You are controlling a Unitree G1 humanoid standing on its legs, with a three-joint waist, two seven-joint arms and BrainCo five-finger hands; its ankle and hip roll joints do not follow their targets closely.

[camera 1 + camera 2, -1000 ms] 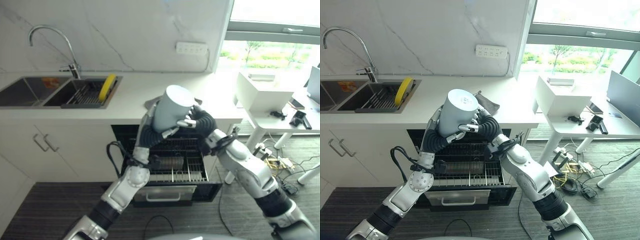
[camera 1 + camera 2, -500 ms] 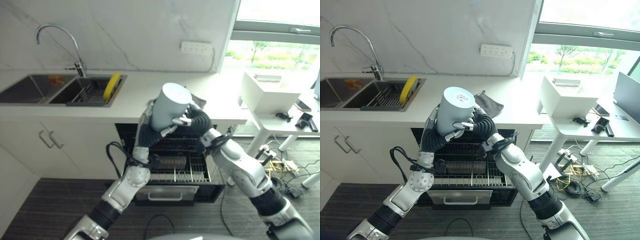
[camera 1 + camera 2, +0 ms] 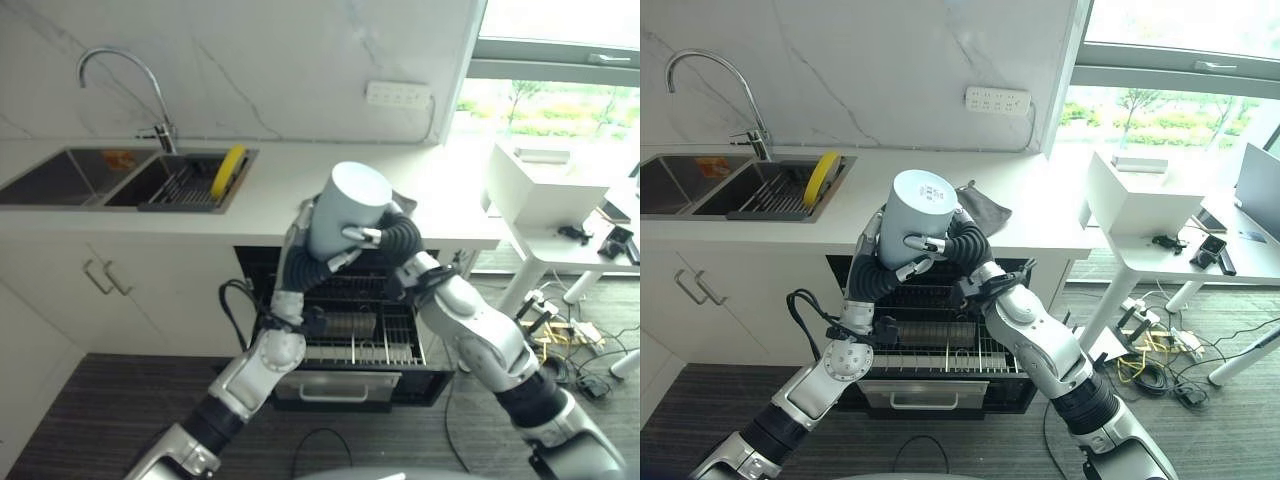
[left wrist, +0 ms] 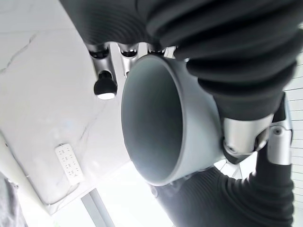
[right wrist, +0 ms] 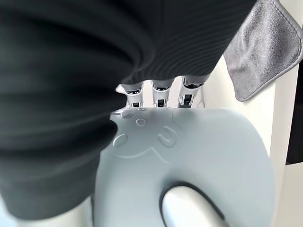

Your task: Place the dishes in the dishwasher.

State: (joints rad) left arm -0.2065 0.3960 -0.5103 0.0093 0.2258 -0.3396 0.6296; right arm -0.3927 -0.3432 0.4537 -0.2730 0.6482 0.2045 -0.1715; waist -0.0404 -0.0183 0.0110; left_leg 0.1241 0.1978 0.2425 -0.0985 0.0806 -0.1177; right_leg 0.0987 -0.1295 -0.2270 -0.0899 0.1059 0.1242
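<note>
A large pale grey mug (image 3: pixel 347 203) is held base up in the air, above the open dishwasher's pulled-out wire rack (image 3: pixel 372 332). My left hand (image 3: pixel 306 214) grips its left side, with fingers (image 4: pixel 104 85) along the wall and the mug's open mouth (image 4: pixel 151 118) facing the wrist. My right hand (image 3: pixel 398 238) is open at the other side; its fingers (image 5: pixel 159 93) reach past the mug (image 5: pixel 189 151) near the handle. A yellow plate (image 3: pixel 227 172) stands on edge in the sink's drying rack.
A grey cloth (image 3: pixel 981 206) lies on the white counter (image 3: pixel 270 205) behind the mug. The double sink (image 3: pixel 70 180) and tap are at the far left. A white side table (image 3: pixel 1160 235) with a box stands to the right; cables lie on the floor beneath it.
The camera has shifted a little. My left hand still holds the mug in about the same place above the rack; the mug has tilted slightly.
</note>
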